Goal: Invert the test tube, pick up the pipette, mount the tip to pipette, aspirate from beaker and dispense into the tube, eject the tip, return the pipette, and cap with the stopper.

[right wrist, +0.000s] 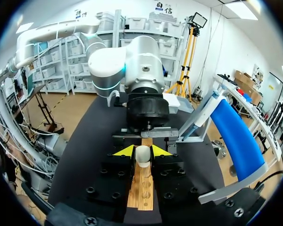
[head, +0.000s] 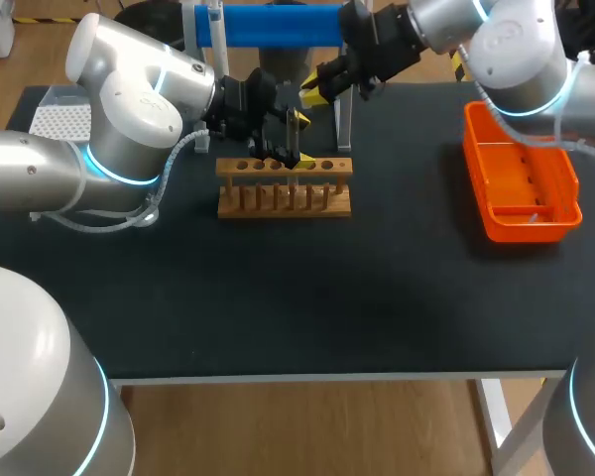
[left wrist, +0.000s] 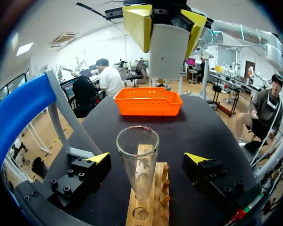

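Tube [left wrist: 137, 165] stands mouth-up in the rack, not yet capped. Around it, from the big things down: the black table [head: 327, 297] carries everything. The orange basket [head: 476, 159] sits well off to the right, out of the arms' way. The wooden rack [head: 285, 203] holds the tube upright, so neither arm need carry it. The left end effector [left wrist: 147, 159] is low at the rack, fingers apart on either side of the tube without touching it, I'd guess ready to steady it. The right end effector [right wrist: 142, 151] hangs above, clamped on a white stopper [left wrist: 167, 54] roughly over the mouth, presumably so it can be pressed in.
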